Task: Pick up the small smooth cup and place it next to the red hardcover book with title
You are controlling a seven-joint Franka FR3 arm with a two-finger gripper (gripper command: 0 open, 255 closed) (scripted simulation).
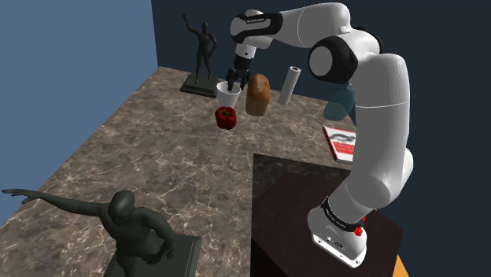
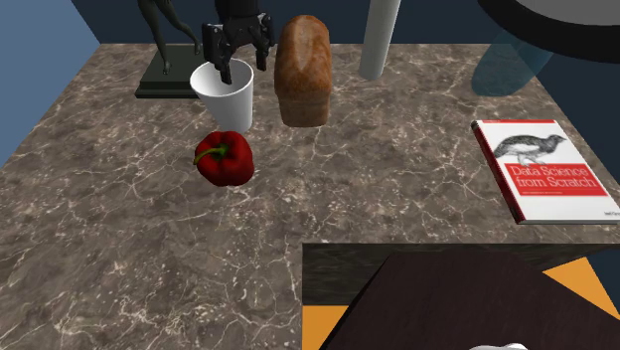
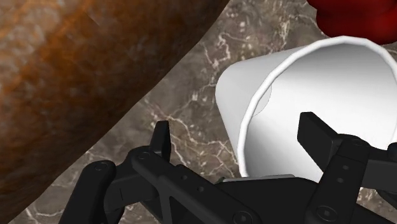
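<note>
A: Gripper (image 1: 230,81) is hanging over the cup (image 1: 229,96) with its jaws standing wide apart. One finger is dipping inside the rim and the other is sitting outside the wall.
B: So it's gripping nothing?
A: Nothing. From the wrist, marble is showing between the outer finger (image 3: 162,137) and the white wall. I cannot tell whether the inner one is touching.
B: Where is the cup sitting?
A: Upright on the table (image 2: 397,189), toward its far edge. It's being crowded. In the second exterior view a loaf (image 2: 303,70) is standing just beside it on the right, the base of a statue (image 2: 164,82) is lying near on the left, and a pepper (image 2: 225,159) is lying just in front.
B: And the book (image 2: 551,169)?
A: Lying flat, well apart from the cup, toward that view's right. Bare marble is stretching between loaf and book — a tube (image 2: 381,40) is standing behind that gap. The stand (image 2: 447,298) is butting against the table's near edge.
</note>
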